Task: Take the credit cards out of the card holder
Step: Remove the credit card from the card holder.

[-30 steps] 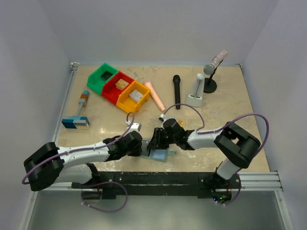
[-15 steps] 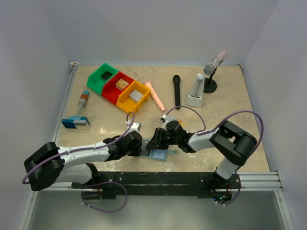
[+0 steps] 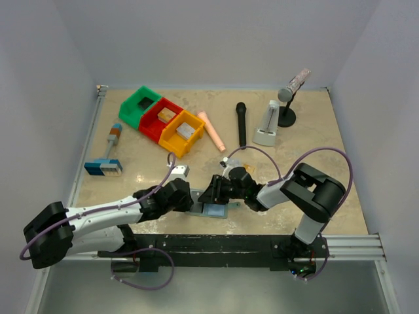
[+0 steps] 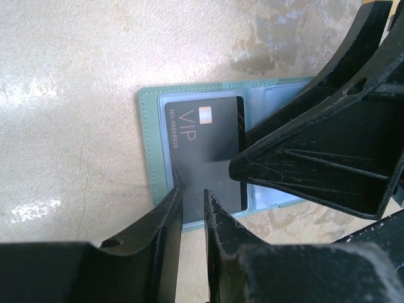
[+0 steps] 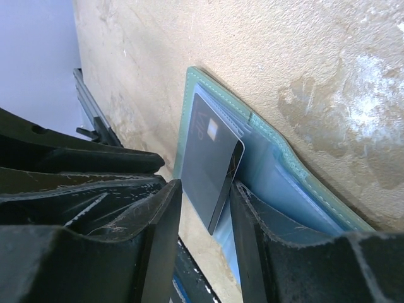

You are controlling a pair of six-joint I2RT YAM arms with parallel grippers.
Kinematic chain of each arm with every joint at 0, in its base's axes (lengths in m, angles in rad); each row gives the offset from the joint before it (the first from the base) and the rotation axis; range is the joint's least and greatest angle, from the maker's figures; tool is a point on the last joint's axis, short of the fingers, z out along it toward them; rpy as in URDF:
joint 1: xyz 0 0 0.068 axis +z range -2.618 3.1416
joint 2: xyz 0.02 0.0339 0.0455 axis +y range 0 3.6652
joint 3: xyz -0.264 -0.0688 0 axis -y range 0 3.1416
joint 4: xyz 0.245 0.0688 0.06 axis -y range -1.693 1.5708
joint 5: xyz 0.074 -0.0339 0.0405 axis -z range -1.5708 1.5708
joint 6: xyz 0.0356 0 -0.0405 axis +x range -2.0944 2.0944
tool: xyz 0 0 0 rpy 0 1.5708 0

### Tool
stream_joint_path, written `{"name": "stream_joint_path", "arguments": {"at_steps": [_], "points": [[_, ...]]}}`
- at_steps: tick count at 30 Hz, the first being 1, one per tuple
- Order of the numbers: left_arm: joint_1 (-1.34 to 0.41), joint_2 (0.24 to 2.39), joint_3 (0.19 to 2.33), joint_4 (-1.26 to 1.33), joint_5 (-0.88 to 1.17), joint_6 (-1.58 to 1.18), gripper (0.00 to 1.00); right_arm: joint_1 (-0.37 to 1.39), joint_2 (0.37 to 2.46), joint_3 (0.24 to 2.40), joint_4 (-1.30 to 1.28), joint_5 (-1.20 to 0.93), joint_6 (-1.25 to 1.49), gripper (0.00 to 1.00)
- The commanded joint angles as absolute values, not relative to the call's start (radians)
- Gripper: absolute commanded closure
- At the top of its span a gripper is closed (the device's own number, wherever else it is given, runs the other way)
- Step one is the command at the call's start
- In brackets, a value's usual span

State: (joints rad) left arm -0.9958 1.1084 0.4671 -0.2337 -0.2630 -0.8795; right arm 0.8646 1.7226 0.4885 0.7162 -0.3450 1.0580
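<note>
The right gripper (image 5: pixel 205 189) has its fingers parted to either side of the card's (image 5: pixel 211 158) free long edge, not closed on it. That edge sits tilted up off the pocket, and we judge the fingers are set there to catch it and draw the card sideways out. The left gripper (image 4: pixel 192 191) shows only a narrow slit between its fingers, with their tips raised above the holder (image 4: pixel 151 145). They neither nip it nor press on it. So we do not read it as a brace for the soft holder at this moment.

The card, dark grey and printed VIP, lies face up in the holder's left panel. Its long axis runs near to far, across the holder's, which runs left to right. The lifted edge faces the fold, toward the right gripper. The holder lies open and flat on the table (image 3: pixel 144 157), close to its near edge, between the two grippers. We see one card only.
</note>
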Motion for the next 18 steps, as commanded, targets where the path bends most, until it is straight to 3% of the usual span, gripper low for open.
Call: {"name": "stream_joint_path", "arguments": {"at_steps": [1, 9, 18], "points": [[-0.991, 1.084, 0.488, -0.253, -0.316, -0.882, 0.75, 0.870, 1.758, 0.456, 0.696, -0.347, 1.052, 0.57], [-0.988, 1.192, 0.522, -0.268, -0.331, -0.885, 0.85, 0.865, 1.783, 0.433, 0.769, -0.364, 1.066, 0.57], [-0.986, 1.210, 0.494, -0.213, -0.292, -0.891, 0.89, 0.865, 1.810, 0.448, 0.825, -0.419, 1.058, 0.58]]}}
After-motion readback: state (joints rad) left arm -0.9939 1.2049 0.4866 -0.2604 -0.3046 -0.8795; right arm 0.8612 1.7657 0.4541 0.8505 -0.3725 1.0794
